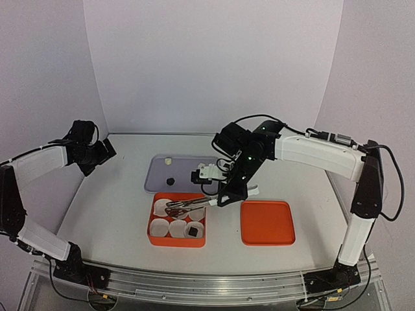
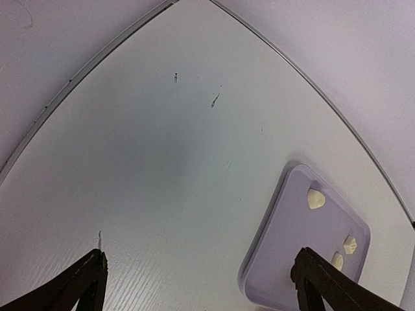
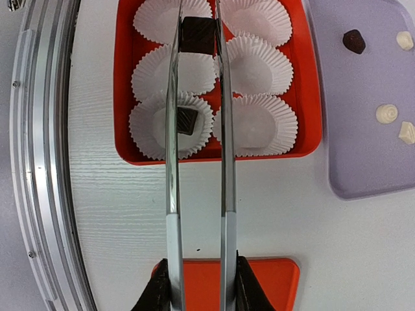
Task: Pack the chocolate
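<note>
My right gripper (image 1: 220,194) (image 3: 198,282) is shut on metal tongs (image 3: 171,162) that reach over the orange box (image 1: 176,223) of white paper cups. The tong tips pinch a dark chocolate (image 3: 198,34) above the cups. Another dark chocolate (image 3: 186,120) (image 1: 193,230) lies in a corner cup. On the lavender tray (image 1: 185,165) lie a dark chocolate (image 3: 354,41) (image 1: 171,181) and three white ones (image 3: 387,114), (image 3: 404,40), (image 3: 407,132). My left gripper (image 1: 104,155) (image 2: 201,288) is open and empty at the far left, beside the tray (image 2: 285,246).
An orange lid (image 1: 268,222) lies flat to the right of the box, under my right wrist. The grey backdrop walls close the table at the back and sides. A metal rail runs along the near edge.
</note>
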Controlling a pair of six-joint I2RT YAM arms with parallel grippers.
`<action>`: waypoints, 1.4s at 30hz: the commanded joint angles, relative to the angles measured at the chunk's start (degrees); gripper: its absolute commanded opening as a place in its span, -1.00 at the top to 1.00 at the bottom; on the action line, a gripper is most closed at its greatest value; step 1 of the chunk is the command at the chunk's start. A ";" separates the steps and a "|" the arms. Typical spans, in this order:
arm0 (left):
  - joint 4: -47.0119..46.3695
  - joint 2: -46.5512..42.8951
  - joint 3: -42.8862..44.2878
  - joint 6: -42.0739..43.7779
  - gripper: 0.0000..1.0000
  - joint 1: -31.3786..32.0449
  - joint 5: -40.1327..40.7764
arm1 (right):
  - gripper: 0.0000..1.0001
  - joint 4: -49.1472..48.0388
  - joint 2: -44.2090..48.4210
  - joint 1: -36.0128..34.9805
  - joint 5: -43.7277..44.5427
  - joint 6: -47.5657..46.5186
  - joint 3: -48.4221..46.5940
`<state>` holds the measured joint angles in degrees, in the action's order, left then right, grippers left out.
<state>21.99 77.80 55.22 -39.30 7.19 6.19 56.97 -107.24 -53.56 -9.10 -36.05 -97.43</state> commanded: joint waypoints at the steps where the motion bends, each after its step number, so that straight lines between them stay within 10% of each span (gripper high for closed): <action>1: -0.82 -2.12 -0.54 0.62 -0.99 0.07 0.42 | 0.74 2.79 -0.40 -1.31 0.06 -1.33 -1.83; 42: -1.86 -0.35 -1.04 0.36 -0.99 0.07 1.00 | 0.67 2.98 -7.98 -3.28 4.34 -3.89 -5.71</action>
<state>21.82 77.43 53.86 -39.22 7.20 6.19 59.70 -114.43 -56.33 -4.63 -39.24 -100.86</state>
